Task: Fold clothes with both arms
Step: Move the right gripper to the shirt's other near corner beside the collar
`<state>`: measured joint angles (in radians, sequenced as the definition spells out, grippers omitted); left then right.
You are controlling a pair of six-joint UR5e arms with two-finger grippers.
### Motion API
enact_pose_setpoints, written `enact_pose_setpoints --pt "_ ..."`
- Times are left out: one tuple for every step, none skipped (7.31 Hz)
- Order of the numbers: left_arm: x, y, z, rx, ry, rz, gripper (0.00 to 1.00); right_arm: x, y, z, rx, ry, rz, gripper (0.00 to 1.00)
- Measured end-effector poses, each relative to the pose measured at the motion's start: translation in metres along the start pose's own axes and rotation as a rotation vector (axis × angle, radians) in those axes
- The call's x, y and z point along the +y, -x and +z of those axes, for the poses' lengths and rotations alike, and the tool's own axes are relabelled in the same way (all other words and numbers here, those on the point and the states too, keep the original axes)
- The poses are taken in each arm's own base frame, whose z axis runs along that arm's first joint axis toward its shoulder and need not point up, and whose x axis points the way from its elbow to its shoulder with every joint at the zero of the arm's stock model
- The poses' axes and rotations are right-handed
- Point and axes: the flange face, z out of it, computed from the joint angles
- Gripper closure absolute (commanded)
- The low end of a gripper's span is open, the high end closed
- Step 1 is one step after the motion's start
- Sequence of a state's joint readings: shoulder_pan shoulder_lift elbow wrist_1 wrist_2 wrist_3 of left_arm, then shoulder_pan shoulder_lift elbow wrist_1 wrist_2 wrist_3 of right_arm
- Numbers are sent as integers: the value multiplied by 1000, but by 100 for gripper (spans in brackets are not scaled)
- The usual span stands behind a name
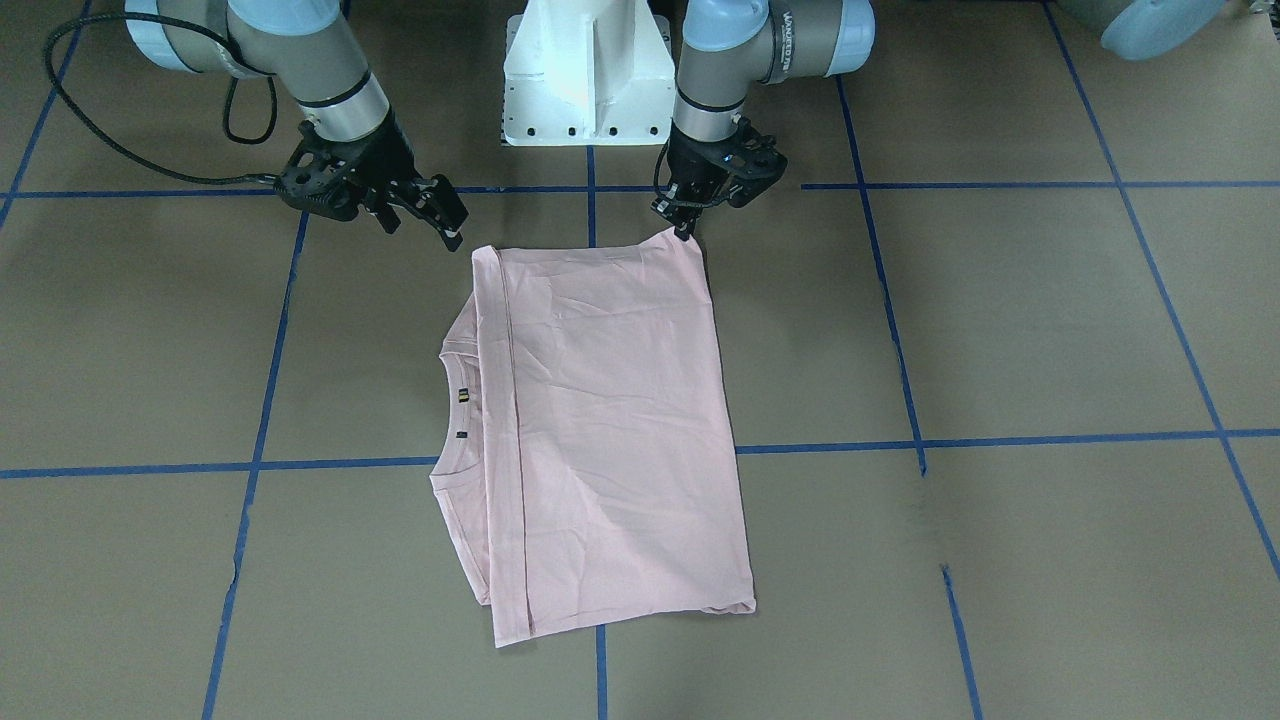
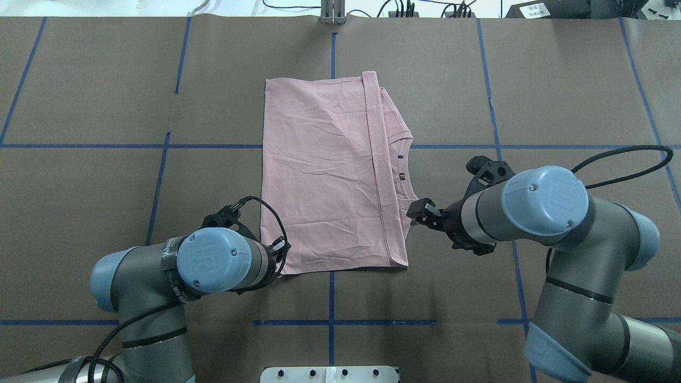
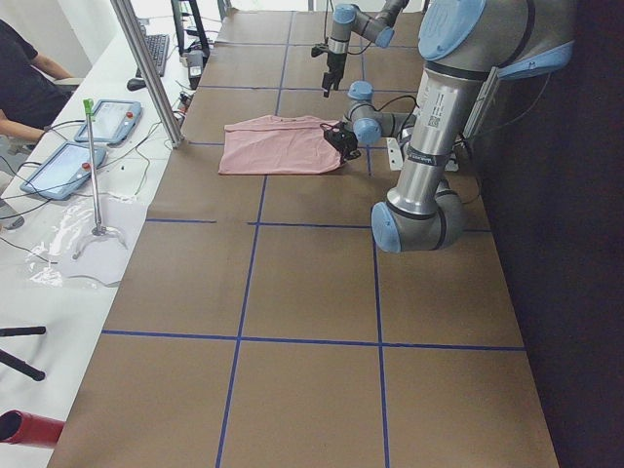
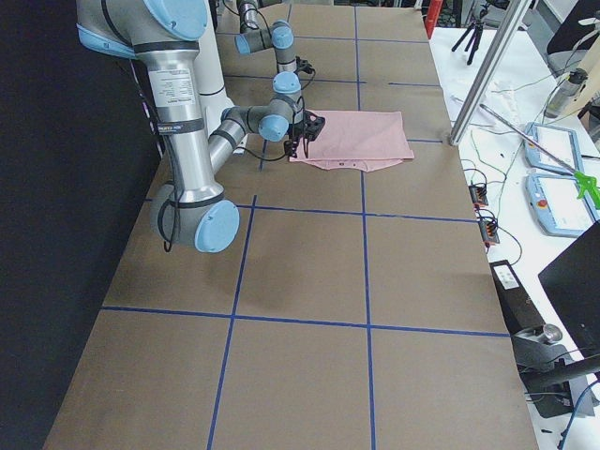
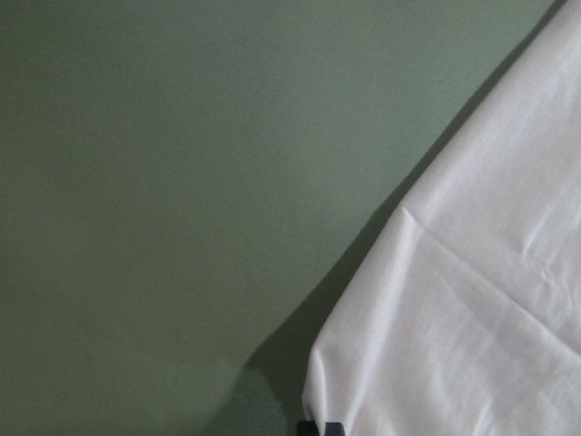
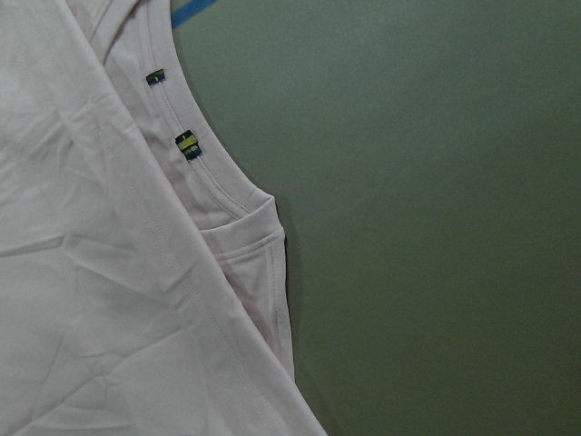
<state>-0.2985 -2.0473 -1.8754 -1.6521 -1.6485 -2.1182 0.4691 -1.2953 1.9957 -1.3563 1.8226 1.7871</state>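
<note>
I'm seeing the pale pink T-shirt (image 1: 610, 420) lying mid-table in front of the white base (image 1: 585, 70). It's folded into a rough rectangle, soft jersey w/ fine creases all over. One long folded-over hem is running down the side where the neckline is poking out. The table (image 1: 1000, 320) is showing matte brown paper w/ a blue tape (image 1: 1000, 437) grid, and the shirt is sitting across two crossing tape lines.

The left gripper (image 1: 686, 228) is pointing down at the shirt's near corner on the robot's left. Its fingers are looking pressed together on the fabric edge, and the corner is peaking up slightly. The left wrist cam is confirming this: dark fingertips (image 5: 310, 427) are sitting right at the cloth's edge.

The right gripper (image 1: 425, 225) is hovering beside the neck-side corner w/ its fingers spread, apart from the cloth.

The right wrist cam is giving me the closest view of the ribbed collar (image 6: 213, 186), its stitching and two small tags (image 6: 188, 143); the side views are showing just a flat pink patch.
</note>
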Motion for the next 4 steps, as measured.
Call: enact_pose_setpoints --pt "0 -1 -2 3 2 1 100 7 10 20 18 0 39 0" --pt "-1 -2 -5 10 3 1 100 16 17 38 33 -10 61 0" --pt "-3 -4 -11 21 5 4 100 26 22 52 45 -18 76 0" --pt "-4 -5 -16 29 8 8 100 34 28 64 57 -21 102 0"
